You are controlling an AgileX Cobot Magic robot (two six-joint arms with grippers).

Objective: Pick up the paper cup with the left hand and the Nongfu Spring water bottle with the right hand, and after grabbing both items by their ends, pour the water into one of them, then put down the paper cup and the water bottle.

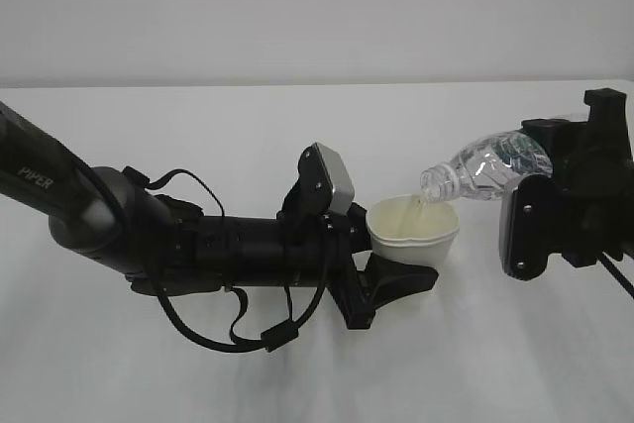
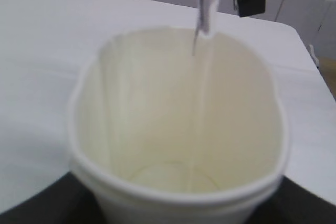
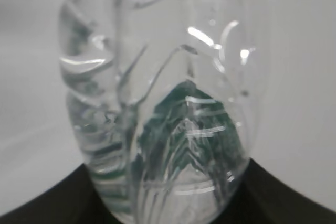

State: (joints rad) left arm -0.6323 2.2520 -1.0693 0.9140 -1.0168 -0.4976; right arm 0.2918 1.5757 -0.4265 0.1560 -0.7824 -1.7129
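The cream-white paper cup (image 1: 413,230) is held just above the table, its rim squeezed oval by my left gripper (image 1: 396,269), which holds its lower body. In the left wrist view the paper cup (image 2: 178,129) fills the frame, with a thin stream of water (image 2: 202,19) falling into it. My right gripper (image 1: 540,195) is shut on the base end of the Nongfu Spring water bottle (image 1: 485,165), tipped with its open neck over the cup's rim. The right wrist view shows the bottle (image 3: 163,119) close up, clear with green label reflections.
A white table (image 1: 149,136) runs under both arms, with a plain pale wall behind. The left arm and its looped cables (image 1: 238,329) lie low across the left half. The table's far right edge (image 2: 310,51) shows in the left wrist view.
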